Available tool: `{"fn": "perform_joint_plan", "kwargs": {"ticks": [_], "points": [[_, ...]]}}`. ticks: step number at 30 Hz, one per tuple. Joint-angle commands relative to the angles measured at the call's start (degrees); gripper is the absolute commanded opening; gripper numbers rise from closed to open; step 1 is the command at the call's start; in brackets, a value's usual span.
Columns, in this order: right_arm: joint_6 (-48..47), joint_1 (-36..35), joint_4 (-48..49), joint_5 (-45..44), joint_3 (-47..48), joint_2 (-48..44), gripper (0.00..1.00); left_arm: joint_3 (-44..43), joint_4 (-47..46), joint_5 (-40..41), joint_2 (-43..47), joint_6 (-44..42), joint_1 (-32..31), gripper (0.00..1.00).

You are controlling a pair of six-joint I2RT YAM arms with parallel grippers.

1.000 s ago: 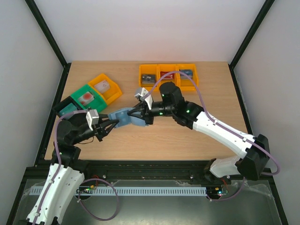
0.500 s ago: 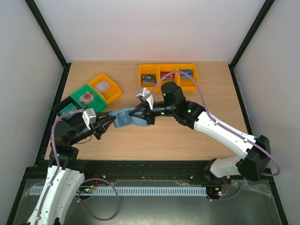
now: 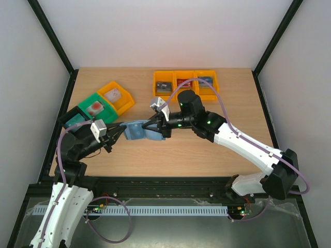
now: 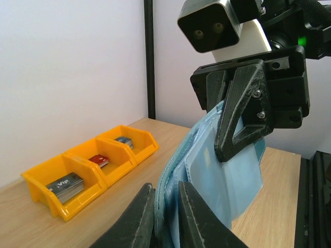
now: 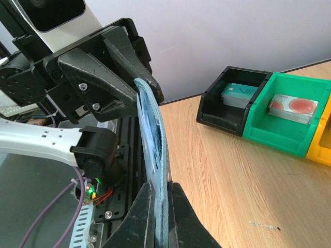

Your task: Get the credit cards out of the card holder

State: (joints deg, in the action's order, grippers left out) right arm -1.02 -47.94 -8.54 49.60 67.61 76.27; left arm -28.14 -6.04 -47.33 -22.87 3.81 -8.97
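Observation:
The teal-blue card holder (image 3: 137, 130) hangs above the table between both grippers. My left gripper (image 3: 120, 133) is closing on its left edge; in the left wrist view my fingers (image 4: 140, 217) are around the stitched edge of the holder (image 4: 238, 170). My right gripper (image 3: 156, 128) is shut on the opposite edge, and it clamps the holder (image 5: 153, 134) in the right wrist view. The pale pockets face the left wrist camera; I cannot tell whether a card sits in them. Credit cards lie in the bins: grey (image 3: 163, 88), red (image 3: 184, 82), blue (image 3: 205, 80).
Three orange bins (image 3: 186, 93) stand at the back centre. A black bin (image 3: 72, 116) with a teal card (image 5: 239, 93), a green bin (image 3: 94, 101) and an orange bin (image 3: 122, 103) stand at the back left. Black frame posts rise at the table corners.
My left gripper has drawn back a little to the left and is closing on the holder's edge. The holder has hardly moved. The right gripper keeps its hold.

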Motion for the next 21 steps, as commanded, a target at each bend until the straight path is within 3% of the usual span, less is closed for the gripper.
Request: {"fn": "perform_joint_plan", "kwargs": {"ticks": [1,12,17,21], "points": [[0.66,0.19,0.95,2.64,0.74,-1.46,0.02,-0.44,-0.19,1.16,-0.23,-1.9,-0.14,0.14],[1.2,-1.1,2.82,3.29,1.48,-0.66,0.02,0.71,-0.3,0.16,-2.04,1.33,-2.5,0.21],[2.37,-1.1,5.34,2.3,1.23,-0.45,0.02,2.89,-2.47,-4.27,-2.53,4.54,-3.96,0.37],[4.04,-1.18,8.57,3.17,1.12,-0.13,0.02,3.97,-4.0,-3.37,-2.78,6.02,-5.06,0.36]]}}
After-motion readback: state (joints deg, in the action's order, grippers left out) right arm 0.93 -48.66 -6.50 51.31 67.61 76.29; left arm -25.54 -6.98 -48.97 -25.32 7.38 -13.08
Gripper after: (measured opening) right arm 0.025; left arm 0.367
